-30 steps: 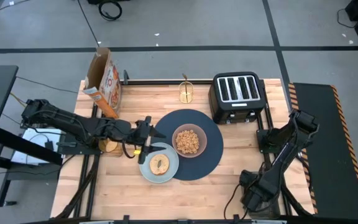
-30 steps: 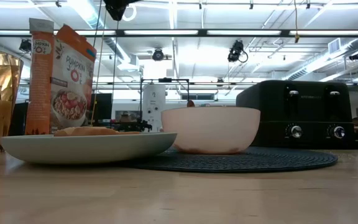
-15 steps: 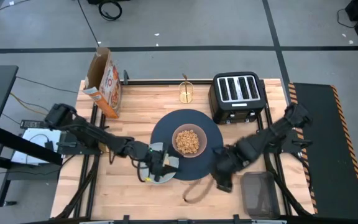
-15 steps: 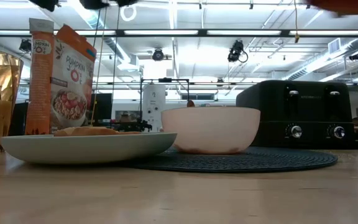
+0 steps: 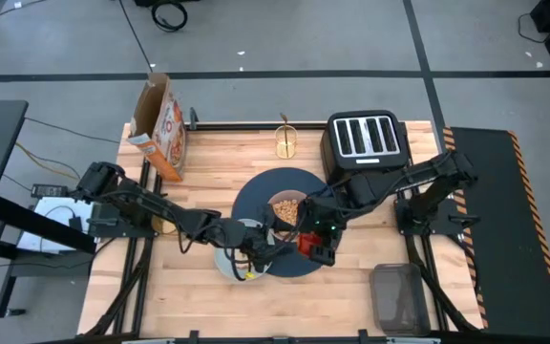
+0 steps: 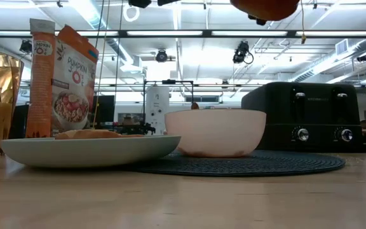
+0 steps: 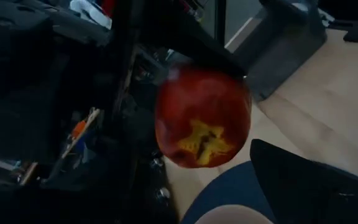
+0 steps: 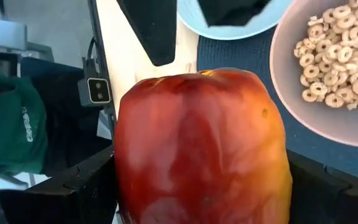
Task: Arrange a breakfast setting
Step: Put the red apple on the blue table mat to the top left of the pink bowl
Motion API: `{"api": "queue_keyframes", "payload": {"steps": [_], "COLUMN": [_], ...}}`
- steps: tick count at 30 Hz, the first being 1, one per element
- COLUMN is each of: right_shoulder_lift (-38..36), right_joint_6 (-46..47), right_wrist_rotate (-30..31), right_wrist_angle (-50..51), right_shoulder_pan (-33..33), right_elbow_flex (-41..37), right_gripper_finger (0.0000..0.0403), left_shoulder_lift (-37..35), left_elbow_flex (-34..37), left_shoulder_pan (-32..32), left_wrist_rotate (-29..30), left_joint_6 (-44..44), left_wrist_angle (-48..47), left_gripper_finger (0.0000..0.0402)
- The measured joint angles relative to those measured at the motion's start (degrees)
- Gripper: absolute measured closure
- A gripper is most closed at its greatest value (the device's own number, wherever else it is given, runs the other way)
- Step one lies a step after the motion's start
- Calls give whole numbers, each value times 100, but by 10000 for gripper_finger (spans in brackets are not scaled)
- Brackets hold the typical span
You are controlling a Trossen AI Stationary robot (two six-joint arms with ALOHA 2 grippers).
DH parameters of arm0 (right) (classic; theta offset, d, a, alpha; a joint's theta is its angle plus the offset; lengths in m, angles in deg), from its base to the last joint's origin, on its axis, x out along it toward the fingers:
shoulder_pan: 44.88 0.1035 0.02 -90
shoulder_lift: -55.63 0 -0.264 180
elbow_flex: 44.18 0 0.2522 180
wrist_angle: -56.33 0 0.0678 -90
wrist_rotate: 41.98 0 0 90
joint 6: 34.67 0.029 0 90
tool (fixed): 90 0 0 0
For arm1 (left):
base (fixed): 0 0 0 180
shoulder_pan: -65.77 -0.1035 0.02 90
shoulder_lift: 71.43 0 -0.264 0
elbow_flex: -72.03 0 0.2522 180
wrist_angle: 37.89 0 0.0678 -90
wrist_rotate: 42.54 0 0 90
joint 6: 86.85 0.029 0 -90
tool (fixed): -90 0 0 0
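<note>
My right gripper (image 5: 309, 243) is shut on the red apple (image 8: 201, 149), high over the near part of the dark-blue placemat (image 5: 252, 204). The apple also shows at the top of the low view (image 6: 265, 7). The pale-pink bowl (image 8: 328, 81) of cereal rings stands on the placemat. The pale-blue plate (image 6: 88, 151) lies at the placemat's left with the toasted bread (image 6: 88, 134) on it. My left gripper (image 5: 258, 256) hovers open over the plate, and its two fingers (image 8: 157, 31) stand apart. The amber cup (image 5: 286, 142) stands at the far edge. My right gripper pinches the apple's two opposite sides (image 8: 126, 180) between its two fingers (image 8: 73, 193). It comes in from the table's right, slanting down. The apple is lifted clear, above the placemat and beside the bowl.
The black toaster (image 5: 365, 145) stands at the far right and the orange cereal box (image 5: 160, 124) at the far left. Bare wood lies along the near edge (image 5: 332, 306). A dark tray (image 5: 396, 296) sits at the near right.
My right arm has swung out from its folded place at the table's right and gone left toward the placemat, carrying the apple in the air. My left gripper has gone toward the near edge and right, over the plate.
</note>
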Motion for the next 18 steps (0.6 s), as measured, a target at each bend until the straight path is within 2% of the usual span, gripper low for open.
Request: {"api": "queue_keyframes", "payload": {"steps": [5,10,18], "right_shoulder_lift": [0,9,11], "right_joint_6": [-217,-337,-408], "right_wrist_rotate": [-19,-42,-122], "right_wrist_angle": [-116,-193,-204], "right_shoulder_pan": [-148,-233,-304], "right_elbow_flex": [0,-7,-7], "right_gripper_finger": [58,58,58], "left_shoulder_lift": [132,354,444], "left_elbow_flex": [-6,-2,-116], "left_shoulder_pan": [-113,-205,-236], "left_wrist_rotate": [-360,-340,-405], "left_joint_6": [72,298,417], "left_wrist_angle": [124,551,539], "left_gripper_finger": [82,82,82]}}
